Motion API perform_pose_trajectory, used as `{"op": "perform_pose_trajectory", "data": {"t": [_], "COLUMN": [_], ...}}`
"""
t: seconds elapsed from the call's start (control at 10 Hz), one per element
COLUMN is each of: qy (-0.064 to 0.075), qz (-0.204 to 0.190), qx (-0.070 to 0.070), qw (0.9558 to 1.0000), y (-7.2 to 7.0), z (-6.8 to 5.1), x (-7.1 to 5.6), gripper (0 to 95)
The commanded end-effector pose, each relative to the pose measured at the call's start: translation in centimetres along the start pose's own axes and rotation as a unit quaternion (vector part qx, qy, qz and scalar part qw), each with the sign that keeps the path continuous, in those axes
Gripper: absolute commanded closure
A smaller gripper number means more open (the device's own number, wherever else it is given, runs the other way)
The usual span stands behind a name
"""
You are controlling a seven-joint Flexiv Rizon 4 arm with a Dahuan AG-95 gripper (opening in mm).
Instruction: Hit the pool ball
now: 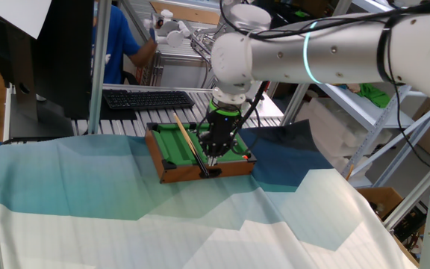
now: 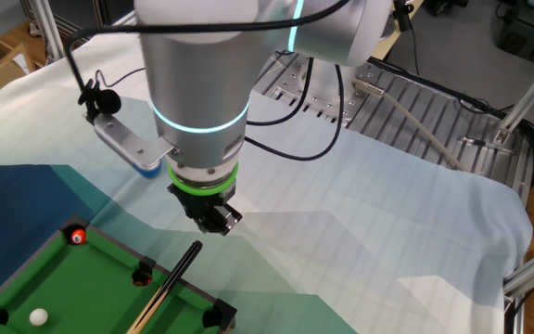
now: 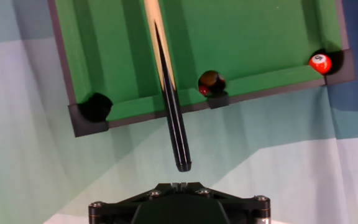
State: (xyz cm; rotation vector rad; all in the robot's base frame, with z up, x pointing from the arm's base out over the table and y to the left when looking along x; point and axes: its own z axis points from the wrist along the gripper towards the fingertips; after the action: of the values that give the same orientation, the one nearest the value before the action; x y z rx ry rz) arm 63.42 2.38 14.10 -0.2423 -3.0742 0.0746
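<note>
The tiny white pool ball point(image 2: 38, 316) lies on the green felt of the miniature pool table point(image 2: 109, 246), near its far corner. It is out of the hand view. A wooden cue with a black butt point(image 3: 174, 124) lies along the table, its butt sticking out over the near rail. My gripper point(image 3: 179, 185) hangs just behind and above that butt end, fingers pressed together with nothing between them. It also shows in the other fixed view point(image 2: 216, 221) and in one fixed view point(image 1: 213, 155), above the table's point(image 1: 172, 173) near edge.
A small red-orange ball point(image 3: 320, 63) sits by a corner pocket and a dark ball point(image 3: 210, 82) rests in the middle side pocket. A blue-and-white cloth point(image 1: 200, 224) covers the table. A keyboard point(image 1: 148, 99) and metal shelving stand behind.
</note>
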Motion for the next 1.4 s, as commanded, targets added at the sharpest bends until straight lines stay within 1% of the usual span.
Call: {"op": "perform_pose_trajectory", "data": {"t": [0.1, 0.2, 0.3, 0.4, 0.7, 0.8, 0.9, 1.0, 1.2, 1.4], "qy": [0.002, 0.009, 0.021, 0.020, 0.011, 0.001, -0.006, -0.022, -0.033, -0.029], "qz": [-0.001, -0.001, -0.002, 0.000, 0.011, 0.011, 0.009, 0.001, -0.005, -0.022], "qx": [-0.002, -0.001, -0.003, -0.003, -0.003, -0.006, -0.007, -0.007, -0.010, -0.008], "qw": [1.0000, 1.0000, 0.9998, 0.9998, 0.9999, 0.9999, 0.9999, 0.9997, 0.9994, 0.9993], "y": [0.03, 0.03, 0.03, 0.03, 0.03, 0.03, 0.03, 0.03, 0.03, 0.07], "z": [-0.34, -0.34, -0.34, -0.34, -0.34, -0.34, -0.34, -0.34, -0.37, -0.77], "x": [0.34, 0.34, 0.34, 0.34, 0.34, 0.34, 0.34, 0.34, 0.29, -0.53], "gripper": [95.0, 95.0, 95.0, 95.0, 95.0, 95.0, 95.0, 95.0, 95.0, 95.0]}}
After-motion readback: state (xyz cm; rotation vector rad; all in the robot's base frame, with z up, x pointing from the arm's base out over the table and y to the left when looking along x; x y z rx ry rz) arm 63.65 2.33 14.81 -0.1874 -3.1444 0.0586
